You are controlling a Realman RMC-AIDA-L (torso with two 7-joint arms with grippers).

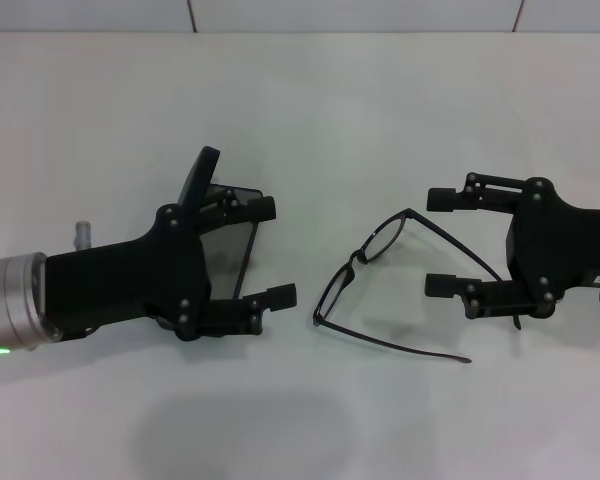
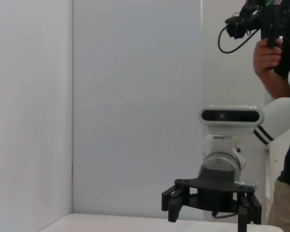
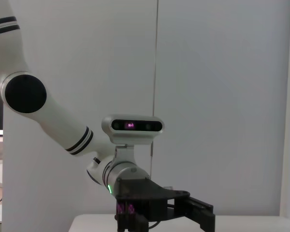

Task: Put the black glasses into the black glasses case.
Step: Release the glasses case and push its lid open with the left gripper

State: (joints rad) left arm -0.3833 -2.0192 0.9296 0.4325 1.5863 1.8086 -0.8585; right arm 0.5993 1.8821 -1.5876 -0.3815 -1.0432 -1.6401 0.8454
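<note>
a lab: bare white table (image 1: 300, 100), plain white wall panels (image 2: 135, 96)

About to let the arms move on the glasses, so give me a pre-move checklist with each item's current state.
1. Black glasses free on the table, temples unfolded: ok.
2. Right gripper open, beside the glasses, one temple lying well below its fingers: ok.
3. Left gripper open, holding nothing: ok.
4. Black glasses case lid raised: ok, it stands open under the left gripper.
5. Case interior free for the glasses: cannot tell, the left gripper covers most of it.
6. Path from glasses to case: not ok, the left gripper sits over the case.
</note>
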